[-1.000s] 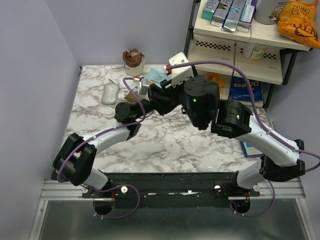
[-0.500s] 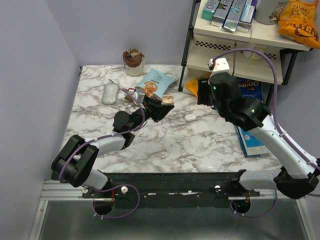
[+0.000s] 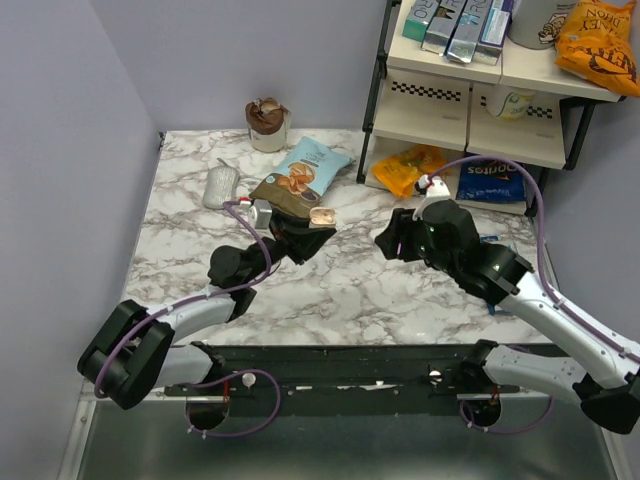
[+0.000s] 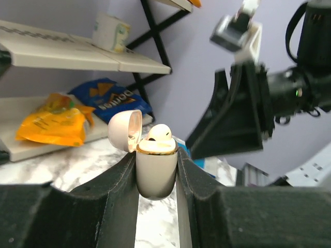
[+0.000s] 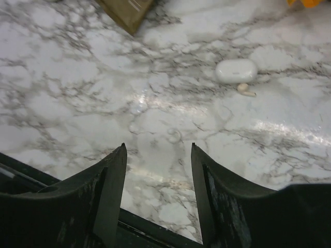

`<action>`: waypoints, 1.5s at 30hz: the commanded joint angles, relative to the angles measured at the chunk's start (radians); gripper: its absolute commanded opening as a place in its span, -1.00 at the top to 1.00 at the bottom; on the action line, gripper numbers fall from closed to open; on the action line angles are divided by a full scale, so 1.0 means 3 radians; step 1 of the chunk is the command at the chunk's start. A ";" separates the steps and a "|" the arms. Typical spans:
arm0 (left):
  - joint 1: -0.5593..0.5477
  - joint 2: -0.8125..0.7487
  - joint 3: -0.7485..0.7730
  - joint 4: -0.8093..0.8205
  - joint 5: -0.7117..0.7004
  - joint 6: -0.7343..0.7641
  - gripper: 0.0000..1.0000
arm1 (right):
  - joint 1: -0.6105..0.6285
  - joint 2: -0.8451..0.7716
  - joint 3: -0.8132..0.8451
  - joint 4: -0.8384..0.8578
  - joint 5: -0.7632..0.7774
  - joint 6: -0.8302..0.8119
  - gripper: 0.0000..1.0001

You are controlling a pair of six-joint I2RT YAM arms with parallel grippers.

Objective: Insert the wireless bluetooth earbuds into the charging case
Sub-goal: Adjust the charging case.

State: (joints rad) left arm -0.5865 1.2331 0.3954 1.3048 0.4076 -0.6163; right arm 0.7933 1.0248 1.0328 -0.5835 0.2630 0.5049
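My left gripper (image 4: 156,155) is shut on the charging case (image 4: 156,173) and holds it upright above the table. The lid (image 4: 125,129) is open, and one cream earbud (image 4: 158,132) sits in the case's mouth. From above, the case (image 3: 322,215) shows at the left gripper's (image 3: 312,228) tip. My right gripper (image 5: 158,150) is open and empty, well above the marble at mid right (image 3: 388,243). Ahead of it a second earbud (image 5: 245,91) lies on the table, next to a white pebble-shaped object (image 5: 236,70).
A grey mouse-like object (image 3: 220,186), a blue and brown snack bag (image 3: 312,165) and a cup (image 3: 267,123) lie at the back of the table. A shelf rack (image 3: 470,100) stands at back right, with an orange bag (image 3: 412,165) and a blue chip bag (image 3: 490,183) on its bottom shelf.
The right arm has left the spot over the left gripper, swung right, then come down towards the table. The left gripper has drawn back slightly, still holding the case.
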 commanded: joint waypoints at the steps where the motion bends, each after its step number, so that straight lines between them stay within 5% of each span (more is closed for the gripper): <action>1: -0.0080 -0.0096 0.0006 0.1280 0.0589 -0.0313 0.85 | -0.0001 -0.0260 0.0040 0.0396 -0.0222 0.0056 -0.22; 4: -0.0253 -0.0244 0.0011 0.1280 0.0804 -0.0247 1.00 | 0.0004 -0.0449 -0.0088 0.0411 -0.0212 -0.0011 -0.22; 11: -0.0351 -0.0449 0.0037 0.1290 0.1086 -0.0400 1.00 | 0.0004 -0.0925 -0.0518 0.0579 -0.0084 -0.0103 -0.24; 17: -0.0361 -0.0475 0.0098 0.1290 0.1192 -0.0395 0.84 | 0.0004 -0.1156 -0.0504 0.0963 -0.0620 -0.0251 -0.27; 25: -0.0356 -0.0322 0.0241 0.1285 0.1372 -0.0512 0.85 | 0.0004 -0.0983 -0.0079 0.0963 -0.1382 -0.0501 -0.37; 45: -0.0356 -0.0132 0.0421 0.1280 0.1648 -0.0850 0.79 | 0.0004 -0.0088 0.0755 0.0253 -0.1976 -0.0972 -0.28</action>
State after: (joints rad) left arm -0.6895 1.1973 0.4946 1.3075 0.8524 -0.8505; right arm 0.7929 0.9726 1.2007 -0.4152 -0.2646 0.2649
